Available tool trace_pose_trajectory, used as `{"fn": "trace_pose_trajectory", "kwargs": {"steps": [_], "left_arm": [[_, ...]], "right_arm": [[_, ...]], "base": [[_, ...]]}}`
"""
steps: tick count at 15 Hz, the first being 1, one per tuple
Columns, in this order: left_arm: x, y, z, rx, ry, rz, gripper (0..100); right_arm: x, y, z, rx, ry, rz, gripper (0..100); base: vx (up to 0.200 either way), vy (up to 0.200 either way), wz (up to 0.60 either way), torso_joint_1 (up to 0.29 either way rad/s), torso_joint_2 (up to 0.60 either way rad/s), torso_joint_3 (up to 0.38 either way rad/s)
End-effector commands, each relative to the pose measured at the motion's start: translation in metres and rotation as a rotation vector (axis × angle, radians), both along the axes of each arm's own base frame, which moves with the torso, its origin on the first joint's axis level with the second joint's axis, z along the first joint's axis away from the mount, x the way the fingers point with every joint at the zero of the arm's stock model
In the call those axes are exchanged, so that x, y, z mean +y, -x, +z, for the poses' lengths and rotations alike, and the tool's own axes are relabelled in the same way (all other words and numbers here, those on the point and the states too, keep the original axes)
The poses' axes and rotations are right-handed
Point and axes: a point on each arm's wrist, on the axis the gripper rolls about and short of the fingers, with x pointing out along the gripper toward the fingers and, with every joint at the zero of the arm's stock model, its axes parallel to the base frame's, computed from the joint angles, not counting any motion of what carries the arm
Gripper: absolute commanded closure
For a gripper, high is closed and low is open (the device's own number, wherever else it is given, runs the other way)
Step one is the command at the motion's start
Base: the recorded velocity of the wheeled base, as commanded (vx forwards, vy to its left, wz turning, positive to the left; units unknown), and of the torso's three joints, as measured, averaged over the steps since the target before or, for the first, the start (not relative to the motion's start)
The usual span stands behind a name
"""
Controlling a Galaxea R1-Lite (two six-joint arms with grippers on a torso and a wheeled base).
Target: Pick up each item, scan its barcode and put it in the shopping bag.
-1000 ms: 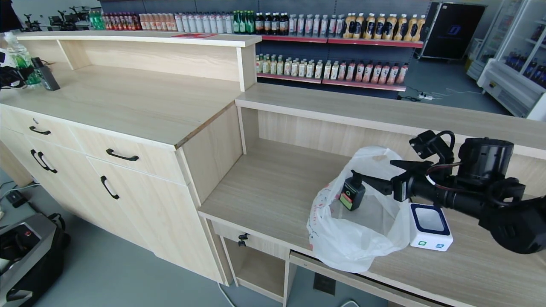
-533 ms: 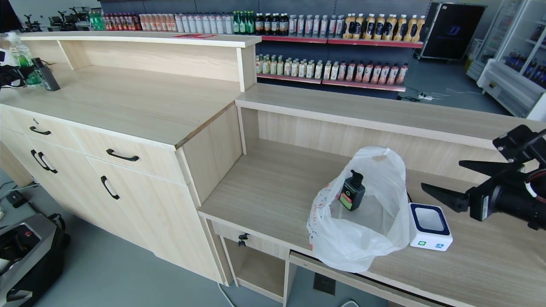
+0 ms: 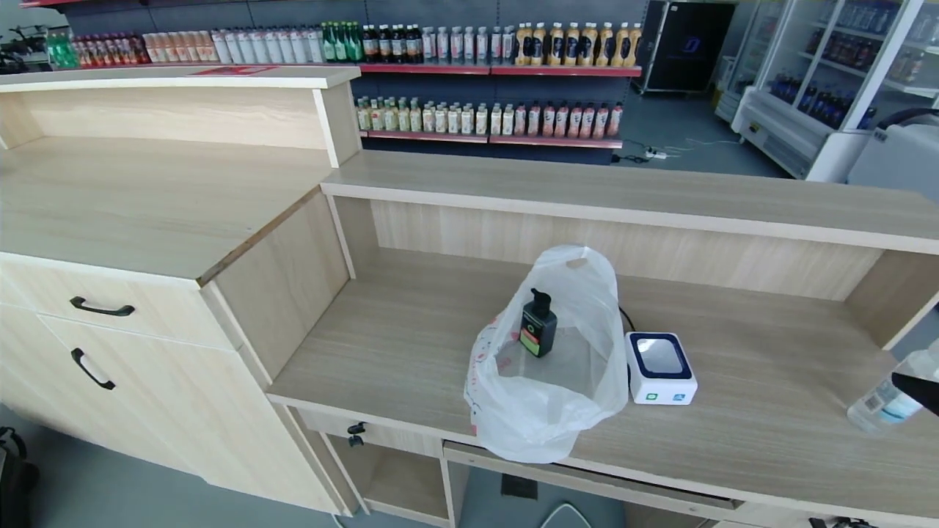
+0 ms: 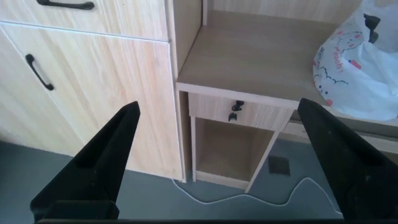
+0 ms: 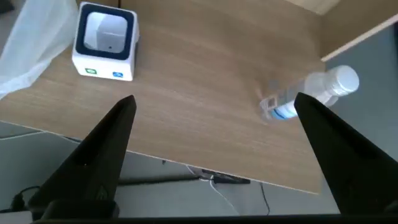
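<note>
— Shop shelves (image 3: 484, 73) of drinks ran behind the wooden counter (image 3: 411, 345), didn't they? What was waiting on it?

— One clear water bottle (image 3: 880, 396), standing upright near the counter's right end, well apart from the scanner (image 3: 660, 367). The shopping bag (image 3: 513, 411) stood open just beside the scanner, with a black pump bottle (image 3: 538, 334) upright inside.

— And the grippers?

— Both were spread wide and empty. The right gripper (image 5: 214, 99) hung over the counter's front edge, with the water bottle just beside one finger, not between the two. The left gripper (image 4: 219, 106) was raised, out in front of the cabinet (image 4: 81, 93), away from every item.

— How would that bottle handle?

— My guess is fairly light, though I couldn't tell how full it was. It was smooth, round plastic, so it would likely tip at a nudge and slip in a loose pinch. Thin walls would dent under a hard one.

— Where to take hold?

— Across the body near the label (image 5: 283, 111), fingers square to its length, not at the white cap (image 5: 345, 79). I'd leave the label's printed side uncovered, since the scanner has to read it.
</note>
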Motion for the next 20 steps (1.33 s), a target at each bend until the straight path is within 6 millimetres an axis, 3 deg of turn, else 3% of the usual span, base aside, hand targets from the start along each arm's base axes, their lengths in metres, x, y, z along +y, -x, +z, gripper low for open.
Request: {"fn": "trace_pose_trajectory", "kwargs": {"steps": [1,2,5,8,9,11,13,15,17,20], "left_arm": [[0.000,0.000,0.000,-0.001,0.000,-0.001,0],[0.000,0.000,0.000,0.000,0.000,-0.001,0],[0.000,0.000,0.000,0.000,0.000,-0.001,0],[0.000,0.000,0.000,0.000,0.000,-0.001,0],[0.000,0.000,0.000,0.000,0.000,-0.001,0],[0.000,0.000,0.000,0.000,0.000,-0.001,0],[0.000,0.000,0.000,0.000,0.000,-0.001,0],[0.000,0.000,0.000,0.000,0.000,-0.001,0],[0.000,0.000,0.000,0.000,0.000,-0.001,0],[0.000,0.000,0.000,0.000,0.000,-0.001,0]], "right_arm": [[-0.030,0.012,-0.013,0.078,-0.046,-0.175,0],[-0.036,0.012,-0.016,0.092,-0.043,-0.192,0],[-0.080,-0.005,-0.028,0.018,-0.008,-0.262,0],[-0.124,-0.009,-0.054,-0.109,-0.068,-0.107,0],[-0.129,-0.010,-0.059,-0.111,-0.066,-0.079,0],[-0.151,-0.025,-0.075,-0.130,-0.086,-0.029,0],[-0.170,-0.038,-0.076,-0.162,-0.118,-0.043,0],[-0.177,-0.060,-0.072,-0.193,-0.147,-0.014,0],[-0.177,-0.101,-0.067,-0.225,-0.154,0.064,0],[-0.159,-0.134,-0.076,-0.210,-0.162,0.162,0]], "base": [[0.000,0.000,-0.60,0.002,0.00,0.007],[0.000,0.000,-0.60,0.002,0.00,0.002],[0.000,0.000,-0.20,0.002,0.00,0.002],[0.000,0.000,0.00,0.000,0.00,0.000],[0.000,0.000,0.00,0.000,0.00,0.000],[0.000,0.000,0.00,0.000,0.00,0.000],[0.000,0.000,0.00,0.000,0.00,0.000],[0.000,0.000,0.00,0.000,0.00,0.000],[0.000,0.000,0.00,0.000,0.00,0.000],[0.000,0.000,0.00,0.000,0.00,0.000]]}}
